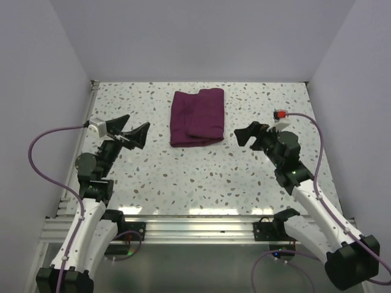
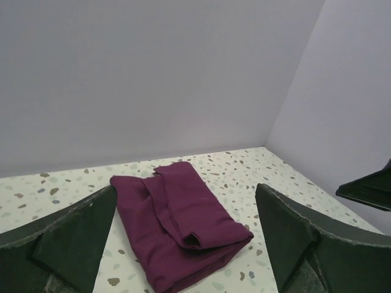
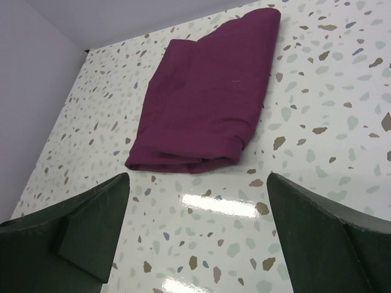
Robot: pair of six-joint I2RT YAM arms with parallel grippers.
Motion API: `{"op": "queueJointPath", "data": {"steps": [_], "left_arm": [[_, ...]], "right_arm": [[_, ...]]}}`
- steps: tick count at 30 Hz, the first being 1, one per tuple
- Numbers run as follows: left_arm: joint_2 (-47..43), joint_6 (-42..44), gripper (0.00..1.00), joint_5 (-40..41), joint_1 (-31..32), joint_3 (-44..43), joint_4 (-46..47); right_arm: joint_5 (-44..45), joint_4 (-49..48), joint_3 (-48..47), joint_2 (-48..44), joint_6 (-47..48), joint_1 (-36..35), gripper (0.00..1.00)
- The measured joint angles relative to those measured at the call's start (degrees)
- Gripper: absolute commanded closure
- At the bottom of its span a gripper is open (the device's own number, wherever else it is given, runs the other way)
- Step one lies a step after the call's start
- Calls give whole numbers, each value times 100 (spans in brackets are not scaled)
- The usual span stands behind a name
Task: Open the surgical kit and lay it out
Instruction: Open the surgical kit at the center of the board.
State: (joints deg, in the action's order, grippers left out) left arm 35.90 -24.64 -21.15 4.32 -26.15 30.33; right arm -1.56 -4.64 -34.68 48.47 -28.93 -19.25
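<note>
Bottom of the top view: both arms are up off the table [image 1: 183, 177], nothing held. L gripper [image 1: 137, 125], mid-left, has jaws spread wide & empty. R gripper [image 1: 243, 139], mid-right, is the same: wide apart, empty. Both point inward at the kit [image 1: 197, 116], upper-centre, between & a bit beyond them, touching neither. Kit = folded purple cloth, still shut, contents hidden.

Step, as I read it: first flap not yet taken. Top layer sits on the bundle's right half in the top view, w/ a loose folded end at the near edge (shows as a pocket in L wrist view). Prob. best: R pinches that top layer only, at a near corner, comes in low, lifts little, peels outward. L presses the other half so the bundle doesn't drag. Go slow, since whatever's inside may slide.

Writing: none legible. No brand or label on kit, arms or walls. Small red part [image 1: 280, 114] on R wrist shows no text.
</note>
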Motion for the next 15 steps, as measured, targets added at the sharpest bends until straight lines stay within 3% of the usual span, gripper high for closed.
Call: {"op": "queueJointPath", "data": {"steps": [5, 10, 12, 15], "left_arm": [[466, -826, 0, -129, 0, -59, 179], [2243, -1895, 0, -999, 35, 66, 1567], [2559, -1965, 0, -1001, 153, 79, 1294], [2275, -1707, 0, -219, 662, -87, 350]], "right_arm": [[-225, 22, -177, 297, -39, 0, 2], [-243, -48, -192, 409, -195, -87, 1], [-66, 55, -319, 511, -122, -315, 1], [505, 302, -887, 940, 210, -979, 2]]}}
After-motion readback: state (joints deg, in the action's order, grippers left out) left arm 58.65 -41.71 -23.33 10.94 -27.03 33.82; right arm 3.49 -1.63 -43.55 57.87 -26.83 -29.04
